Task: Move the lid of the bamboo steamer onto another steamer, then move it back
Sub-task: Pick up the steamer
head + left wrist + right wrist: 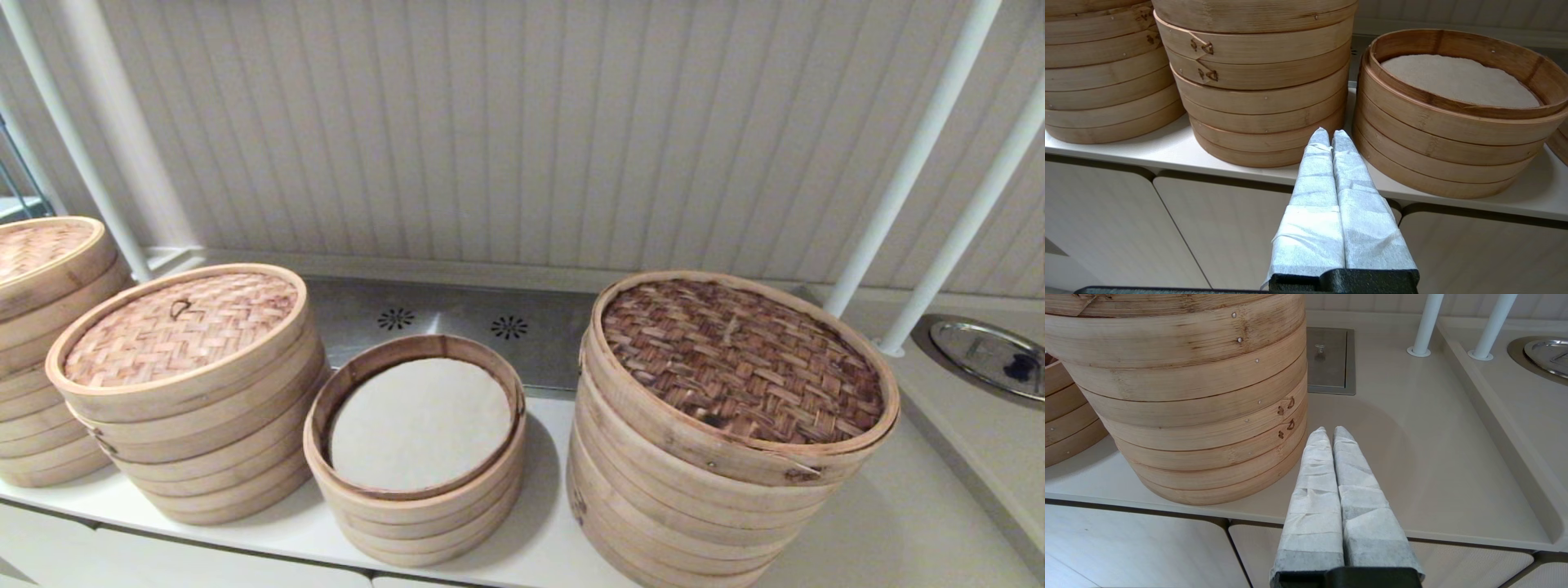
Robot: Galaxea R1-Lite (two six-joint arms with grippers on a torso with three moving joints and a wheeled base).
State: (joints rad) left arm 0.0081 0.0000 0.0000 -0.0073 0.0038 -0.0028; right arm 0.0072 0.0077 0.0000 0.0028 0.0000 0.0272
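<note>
the bamboo steamer lid (180,328) is sitting on its taller stack (204,441), just beside another steamer (416,482). left gripper (1329,136) and right gripper (1329,433) are hanging pressed closed, empty. an off-centre grab would risk tipping the lid.

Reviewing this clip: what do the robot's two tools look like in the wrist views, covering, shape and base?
Both match. The left tool has two long fingers tapering to rounded tips, wrapped in creased white fabric-like sheeting that looks layered in bands, rising from a black textured base. The right tool has the same wrapped fingers, greyer near its black base. No cables or markings show. Neither arm appears in the head view.
</note>
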